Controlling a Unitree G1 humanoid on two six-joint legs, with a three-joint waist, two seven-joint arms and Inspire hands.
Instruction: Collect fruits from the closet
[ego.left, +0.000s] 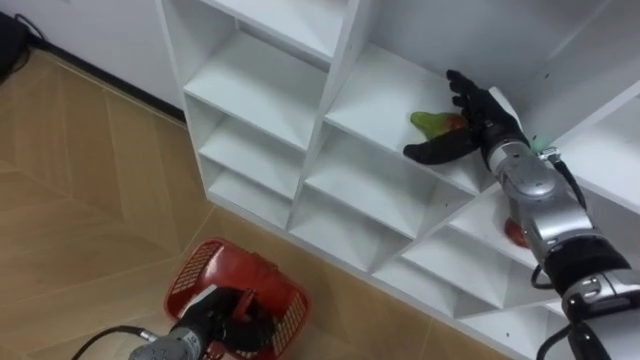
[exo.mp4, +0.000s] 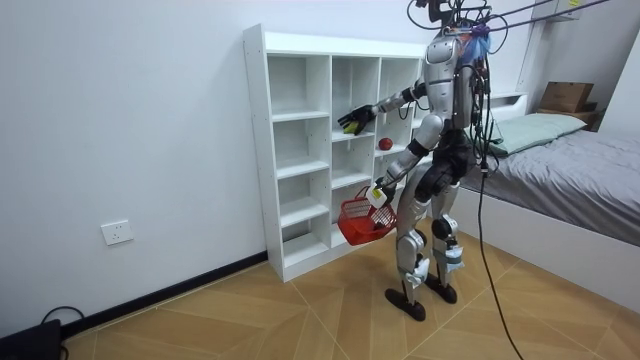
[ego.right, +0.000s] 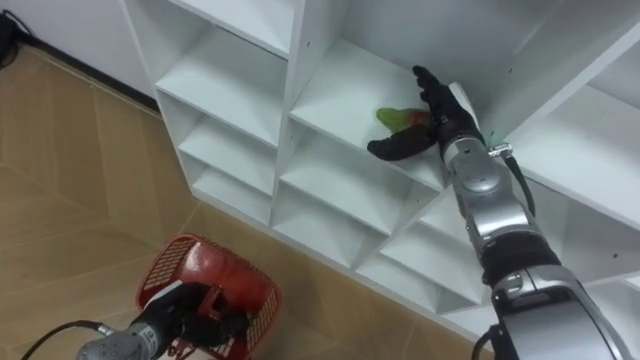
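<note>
White shelf unit (ego.left: 338, 95) w/ open cubbies stood against the wall, and the robot stood upright in front of it on the wood floor (ego.left: 80, 220), w/ a bed (exo.mp4: 570, 160) behind it in the room view. Right arm was stretched out at about shoulder height into an upper cubby. Right hand (ego.left: 480, 118) had its fingers straight and spread apart, thumb stuck out low and to the left, nothing pinched. Green fruit (ego.left: 432, 123), w/ an orange-red patch at the end nearest the palm, lay on that cubby's board just left of the palm, in the gap between the thumb below and the fingers above. Fingers weren't curled round it; couldn't tell if the palm actually touched it. Red fruit (ego.left: 514, 236) sat in a lower cubby, under the right forearm and well apart from the fingers, partly hidden by the arm. Left hand (ego.left: 225, 320) was low by the hip, fingers curled tight round the handle of a red mesh basket (ego.left: 200, 272), which hung from them over the floor, near the unit's bottom cubbies. Couldn't make out anything inside the basket.
</note>
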